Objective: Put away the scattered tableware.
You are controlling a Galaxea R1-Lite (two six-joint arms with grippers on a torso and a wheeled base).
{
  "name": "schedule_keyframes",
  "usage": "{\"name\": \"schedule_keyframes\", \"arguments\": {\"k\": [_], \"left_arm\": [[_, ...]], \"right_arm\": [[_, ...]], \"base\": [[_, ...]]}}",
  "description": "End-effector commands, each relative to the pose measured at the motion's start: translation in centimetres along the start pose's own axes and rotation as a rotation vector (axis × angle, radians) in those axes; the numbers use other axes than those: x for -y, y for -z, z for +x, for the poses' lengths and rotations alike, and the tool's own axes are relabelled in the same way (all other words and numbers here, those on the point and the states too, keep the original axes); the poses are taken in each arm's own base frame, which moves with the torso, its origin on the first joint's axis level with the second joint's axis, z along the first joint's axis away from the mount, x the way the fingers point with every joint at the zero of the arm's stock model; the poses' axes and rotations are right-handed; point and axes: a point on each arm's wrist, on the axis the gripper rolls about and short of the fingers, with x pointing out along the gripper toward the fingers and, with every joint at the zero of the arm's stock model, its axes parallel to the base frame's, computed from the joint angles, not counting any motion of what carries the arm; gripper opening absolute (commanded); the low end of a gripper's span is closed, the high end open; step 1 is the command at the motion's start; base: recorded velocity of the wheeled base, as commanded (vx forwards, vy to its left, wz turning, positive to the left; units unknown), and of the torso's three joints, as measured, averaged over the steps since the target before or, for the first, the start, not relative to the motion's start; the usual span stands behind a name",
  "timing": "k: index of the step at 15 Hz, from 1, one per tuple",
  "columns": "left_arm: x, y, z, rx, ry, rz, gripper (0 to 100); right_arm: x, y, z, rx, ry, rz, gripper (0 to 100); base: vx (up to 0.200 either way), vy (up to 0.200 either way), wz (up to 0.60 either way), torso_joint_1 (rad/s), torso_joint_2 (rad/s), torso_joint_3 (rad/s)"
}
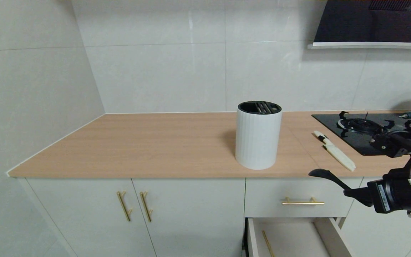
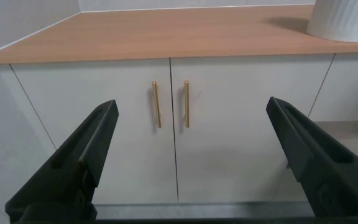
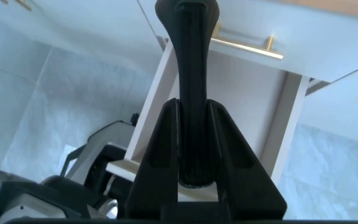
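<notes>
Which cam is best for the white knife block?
Head view: the whole white knife block stands upright on the counter, slotted black top visible. Left wrist view catches just its ribbed base. Right wrist view faces the open drawer.

Left gripper (image 2: pixel 191 106): fingers spread wide, pointing forward.
Right gripper (image 3: pixel 193 109): fingers clamped on the handle of a black utensil (image 1: pixel 328 177) — arm low, at right.

Holder (image 1: pixel 258 139) upright on counter (image 1: pixel 148 146); knife (image 1: pixel 335 151) between it and stove (image 1: pixel 355 141); drawer (image 1: pixel 291 239) below open.
</notes>
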Motion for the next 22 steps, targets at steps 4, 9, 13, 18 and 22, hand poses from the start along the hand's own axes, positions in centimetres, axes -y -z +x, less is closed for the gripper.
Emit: {"name": "schedule_keyframes", "arguments": {"k": [4,9,13,18,22], "left_arm": [[0.0,0.0,0.0,0.0,-0.001,0.0,100],[0.0,0.0,0.0,0.0,-0.001,0.0,100],[0.0,0.0,0.0,0.0,-0.001,0.0,100],[0.0,0.0,0.0,0.0,-0.001,0.0,100],[0.0,0.0,0.0,0.0,-0.001,0.0,100]], "right_arm": [[0.6,0.9,-0.1,-0.02,0.017,-0.004,0],[0.8,1.0,0.8,-0.053,0.018,0.002,0],[0.9,1.1,1.1,-0.068,0.018,0.005,0],[0.9,1.2,1.4,-0.079,0.018,0.006,0],[0.9,1.2,1.5,-0.082,0.018,0.006,0]], "base": [[0.0,0.0,0.0,0.0,0.0,0.0],[0.0,0.0,0.0,0.0,0.0,0.0],[0.0,0.0,0.0,-0.094,0.22,0.125],[0.0,0.0,0.0,-0.197,0.48,0.264],[0.0,0.0,0.0,-0.192,0.49,0.285]]}}
